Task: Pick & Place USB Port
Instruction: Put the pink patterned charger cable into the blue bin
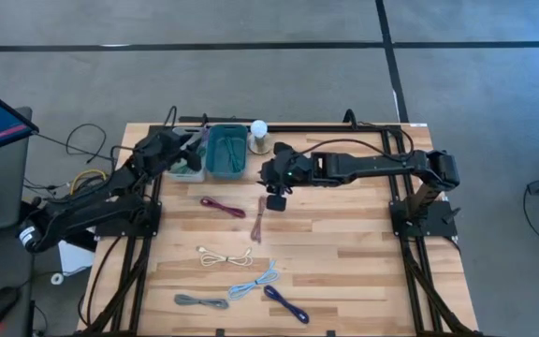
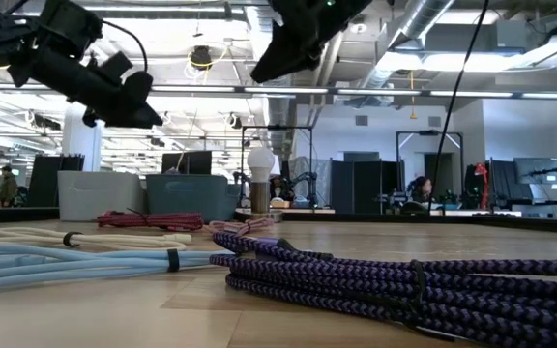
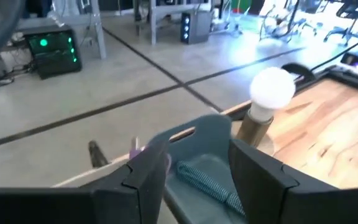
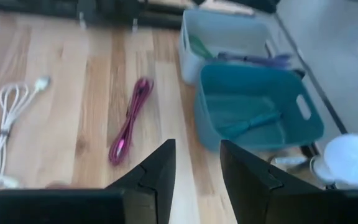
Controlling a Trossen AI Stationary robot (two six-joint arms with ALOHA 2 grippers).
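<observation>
Left pincer [image 1: 193,142] hangs spread and empty over the pale grey bin [image 1: 187,167]; a teal braided cable [image 4: 248,123] lies in the adjacent teal plastic bin [image 1: 226,153]. Right pincer [image 1: 276,198], fingers parted and empty, hovers above the slatted wooden worktop [image 1: 344,271] near a maroon coiled cable [image 1: 223,206].

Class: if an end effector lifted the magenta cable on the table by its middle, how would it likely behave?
The magenta cable would probably sag at both ends, since it lies as a thin, bent bundle. It looks light. Its loops seem folded together, so it may lift as one piece.
</observation>
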